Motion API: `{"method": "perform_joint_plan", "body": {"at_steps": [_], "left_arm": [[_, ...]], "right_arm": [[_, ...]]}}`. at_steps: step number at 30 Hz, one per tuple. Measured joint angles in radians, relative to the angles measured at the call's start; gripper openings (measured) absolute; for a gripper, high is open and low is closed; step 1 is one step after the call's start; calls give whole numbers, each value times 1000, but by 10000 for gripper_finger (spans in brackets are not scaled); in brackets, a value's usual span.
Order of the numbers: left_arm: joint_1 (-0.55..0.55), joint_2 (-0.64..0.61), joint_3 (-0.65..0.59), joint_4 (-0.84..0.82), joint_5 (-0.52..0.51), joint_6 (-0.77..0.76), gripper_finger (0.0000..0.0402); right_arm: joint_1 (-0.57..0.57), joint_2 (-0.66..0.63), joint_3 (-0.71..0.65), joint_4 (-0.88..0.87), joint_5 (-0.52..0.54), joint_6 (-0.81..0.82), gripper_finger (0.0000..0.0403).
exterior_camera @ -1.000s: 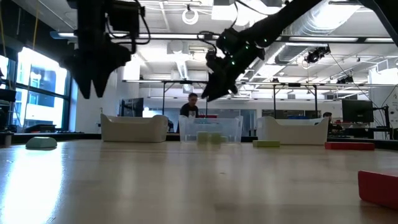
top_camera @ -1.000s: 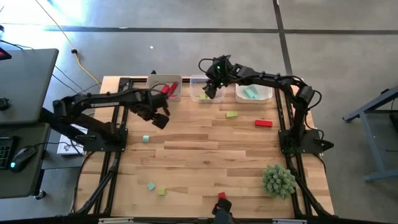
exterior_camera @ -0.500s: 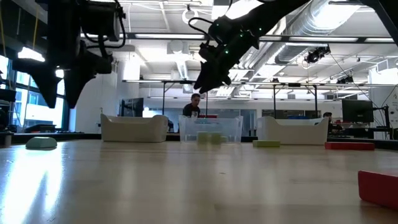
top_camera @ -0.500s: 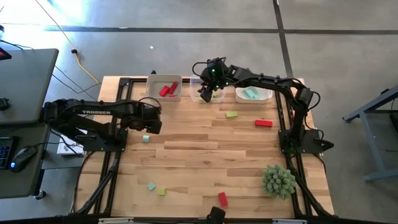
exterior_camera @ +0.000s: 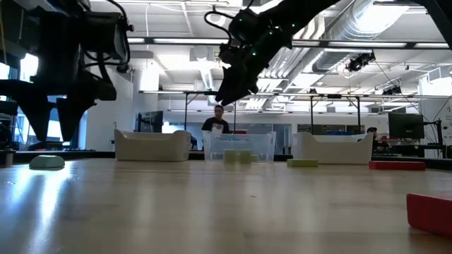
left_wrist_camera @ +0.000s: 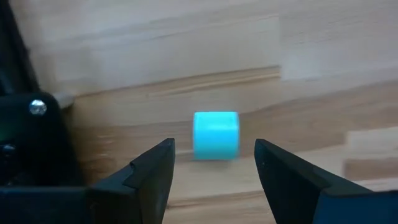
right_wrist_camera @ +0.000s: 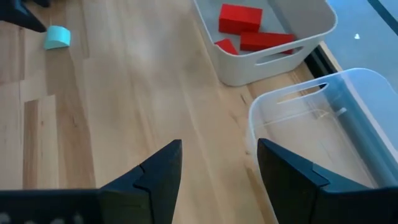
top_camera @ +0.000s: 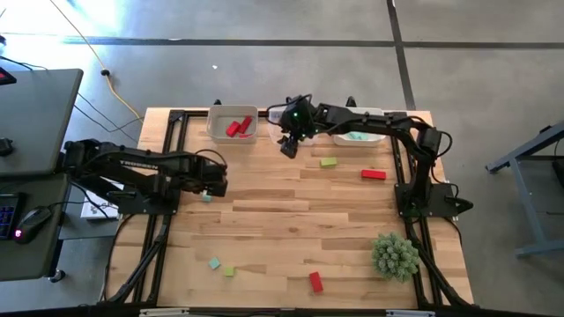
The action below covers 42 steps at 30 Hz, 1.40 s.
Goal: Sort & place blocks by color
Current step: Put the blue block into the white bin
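1. Overhead first: left end effector (top_camera: 214, 183) sits low over the worktop (top_camera: 291, 229) on its left side, just beside a teal block (top_camera: 206, 197). Right end effector (top_camera: 288, 146) hangs in front of the clear bin (top_camera: 277, 114), near the white bin (top_camera: 231, 124) holding red blocks (top_camera: 233, 129). A third bin (top_camera: 359, 136) with teal pieces sits under the right arm. Loose on the wood: a green block (top_camera: 329, 162), a red block (top_camera: 374, 174), a teal and green pair (top_camera: 221, 267) near the front, another red block (top_camera: 315, 282), and a spiky plant ball (top_camera: 394, 255).

2. Table-level view: left end effector (exterior_camera: 58, 127) is down on the left above the teal block (exterior_camera: 46, 161); right end effector (exterior_camera: 227, 90) is up high over the clear bin (exterior_camera: 239, 147). A person (exterior_camera: 215, 120) shows behind it.

3. Left wrist: fingers (left_wrist_camera: 152, 171) spread wide, nothing gripped, with the teal block (left_wrist_camera: 216, 134) lying on the wood between and beyond them.

4. Right wrist: fingers (right_wrist_camera: 283, 174) apart and empty above bare wood, beside the clear bin (right_wrist_camera: 323, 130); red blocks (right_wrist_camera: 249, 31) lie in the white bin (right_wrist_camera: 273, 59), and the teal block (right_wrist_camera: 57, 37) lies well off.
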Motion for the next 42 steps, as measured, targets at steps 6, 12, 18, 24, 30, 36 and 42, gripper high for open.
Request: {"method": "perform_joint_plan", "body": {"at_steps": [6,12,18,24,30,36,42], "left_arm": [[-15,0,-46,39,-3,-28,211],[-16,3,-89,171,10,-27,211],[-16,4,-97,172,8,-27,211],[-20,4,-96,179,5,-27,211],[-21,4,-83,178,4,-11,211],[-21,4,-83,137,-10,-11,211],[-21,4,-83,126,-12,-17,211]], "right_arm": [[4,0,0,0,0,0,197],[3,0,0,0,0,-2,197],[3,0,0,0,28,-2,197],[3,0,0,1,28,-2,197],[1,0,0,1,28,-13,197],[-6,0,0,1,28,-11,197],[-10,0,0,1,28,-11,197]]}}
